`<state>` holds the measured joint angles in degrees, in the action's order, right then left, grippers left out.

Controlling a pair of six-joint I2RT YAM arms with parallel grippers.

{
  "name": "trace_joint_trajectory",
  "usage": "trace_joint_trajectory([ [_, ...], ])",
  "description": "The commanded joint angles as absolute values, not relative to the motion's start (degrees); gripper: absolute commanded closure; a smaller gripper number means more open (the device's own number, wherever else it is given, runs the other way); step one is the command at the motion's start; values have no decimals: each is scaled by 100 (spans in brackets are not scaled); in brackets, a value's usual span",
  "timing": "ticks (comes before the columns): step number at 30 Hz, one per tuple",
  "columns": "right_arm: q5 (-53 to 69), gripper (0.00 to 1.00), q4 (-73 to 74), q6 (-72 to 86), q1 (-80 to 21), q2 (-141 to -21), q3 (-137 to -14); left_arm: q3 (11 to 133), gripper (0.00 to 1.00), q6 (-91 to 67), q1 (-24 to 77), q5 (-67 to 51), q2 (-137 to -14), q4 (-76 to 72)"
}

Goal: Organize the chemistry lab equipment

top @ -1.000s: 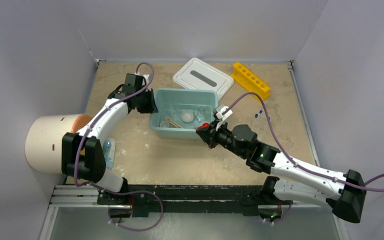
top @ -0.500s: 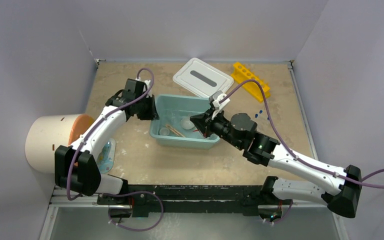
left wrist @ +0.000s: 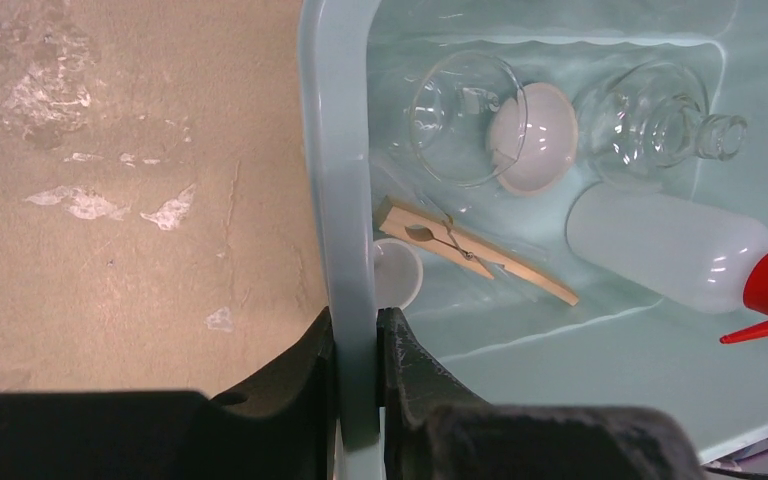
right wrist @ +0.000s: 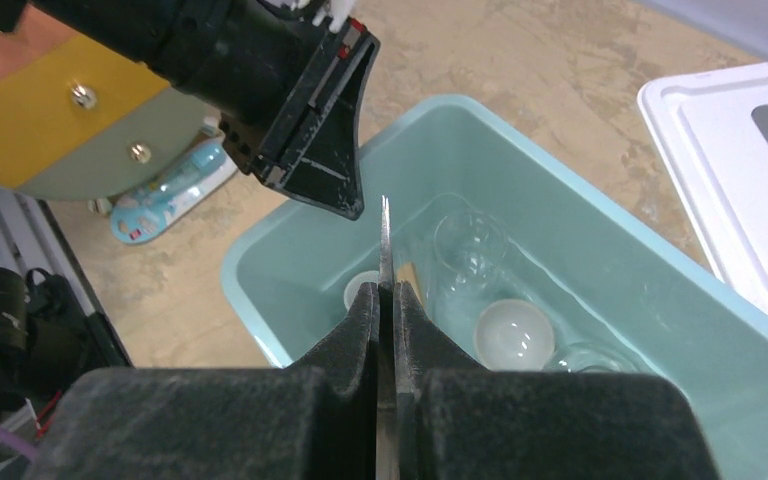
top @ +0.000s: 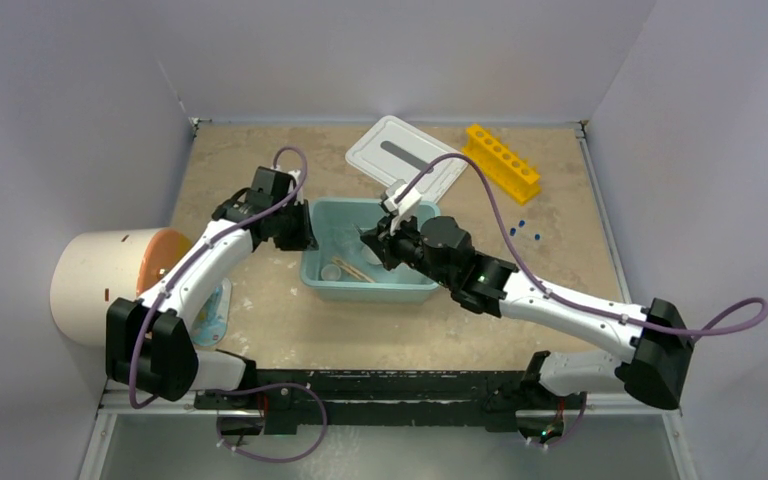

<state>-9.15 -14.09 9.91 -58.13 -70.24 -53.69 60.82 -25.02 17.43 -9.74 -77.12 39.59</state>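
Left pincer [left wrist: 357,345] tight on the tub wall [left wrist: 338,150] — inside, squeeze bottle [left wrist: 670,250] (red nozzle), wooden peg [left wrist: 470,252]

Tubs: one teal tub [top: 365,290] is sitting on the counter [top: 290,330].
Lids: one white lid [top: 407,158] is lying behind the tub.
Racks: one yellow rack [top: 501,160] is lying at the back.
Cylinders: one cream cylinder [top: 95,285] is lying at the left.
Packets: one pale blue packet [top: 215,312] is showing.
Blue bits: three blue pieces [top: 521,223] are showing, all tiny.
Bowls: two white bowls [left wrist: 538,140] are lying in the tub.
Glassware: two glass containers [left wrist: 457,115] are lying there.
Bottles: one squeeze bottle [left wrist: 665,250] is lying there.
Clips: one wooden clip [left wrist: 475,255] is lying there.
Tweezers: one pair of metal tweezers [right wrist: 384,235] is showing.
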Motion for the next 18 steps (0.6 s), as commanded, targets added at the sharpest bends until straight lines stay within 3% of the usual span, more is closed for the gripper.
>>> trace_joint_trajectory([
  [1,-815,100,-1903,783,-5814,-7234,-5650,6070,97,-2663,1819,-1213,-7446,3745],
  [6,-668,100,-2053,660,-5708,-7685,-5687,6013,90,-2621,1818,-1213,-7445,3742],
  [13,-534,100,-2067,503,-5617,-8283,-5796,6113,58,-2610,1819,-1015,-7287,3762],
  [18,-446,100,-1934,401,-5594,-8761,-6001,6395,50,-2588,1819,-671,-7209,3978],
])
